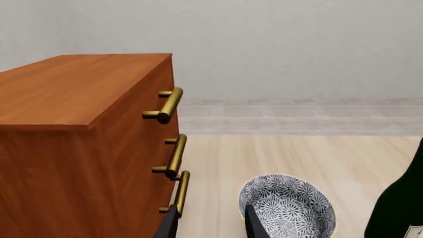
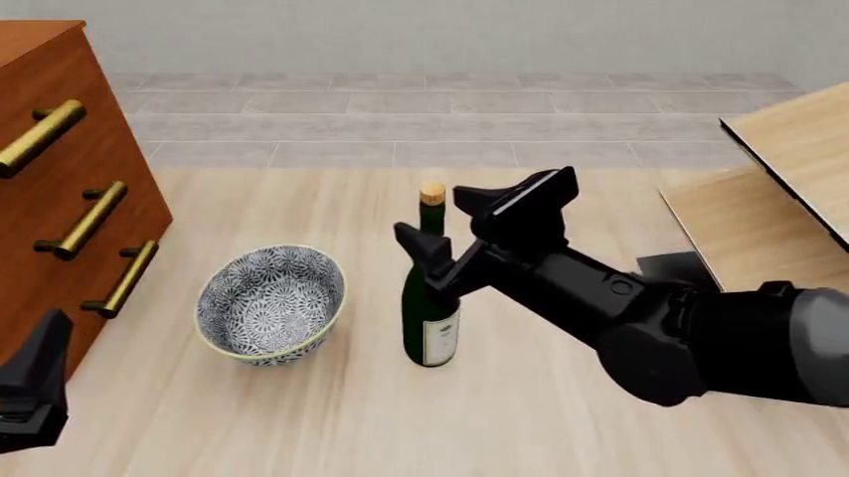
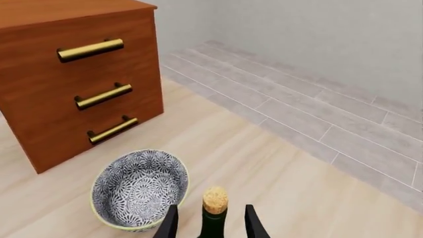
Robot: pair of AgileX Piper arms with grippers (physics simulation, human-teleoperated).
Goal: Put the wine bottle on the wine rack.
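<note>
Now the right arm (image 2: 663, 318) reaches in from the right side of the front view, stretched low over the worktop (image 2: 398, 427) toward the centre, wrist turned so the right gripper (image 2: 451, 224) points away from the camera. Its jaws stand apart, one finger on each side of the bottle (image 2: 430, 308) at neck height. In the right wrist view the two fingertips (image 3: 170, 223) flank the neck just below the cork (image 3: 215, 199), with a visible gap on each side; contact not seen, so the gripper reads as spread around the bottle, not clamped.

Bottle stands upright on the worktop near the centre, white label low on its body, just right of the bowl (image 2: 272, 303); apart from it, not touching.

Rack (image 2: 782, 189) sits at the right edge of the front view, pale panels slanted, partly cut off by the frame and partly behind the right arm. Well apart from the bottle.

Left gripper (image 2: 34, 383) shows only at the lower left corner of the front view, low beside the cabinet (image 2: 54, 179). In the left wrist view its two fingertips (image 1: 254, 225) stand apart with nothing between them, aimed past the cabinet handles toward the bowl
</note>
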